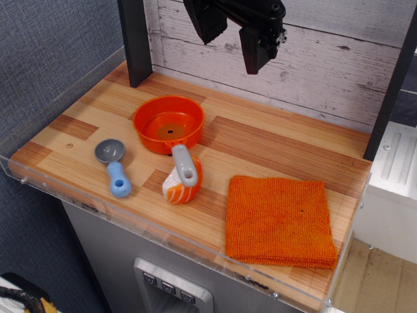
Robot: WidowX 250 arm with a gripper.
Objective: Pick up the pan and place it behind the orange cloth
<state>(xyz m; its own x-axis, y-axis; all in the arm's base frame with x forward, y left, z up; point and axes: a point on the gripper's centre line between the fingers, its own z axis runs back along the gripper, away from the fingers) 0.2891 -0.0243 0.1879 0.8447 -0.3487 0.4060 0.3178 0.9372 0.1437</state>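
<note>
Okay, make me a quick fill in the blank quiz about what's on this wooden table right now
The pan has a handle resting on the ____ toy.
The orange cloth lies to the ____ of the pan in the picture.
The claw hangs ____ the table, holding nothing.
The scoop has a ____ handle.

Missing words: sushi; right; above; blue

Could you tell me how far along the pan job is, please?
Nothing looks done: the round orange plastic pan sits left of the square orange textured cloth, its grey handle over the sushi toy. Nothing is in hand; the black gripper hangs open above. Grasping and placing remain.
</note>
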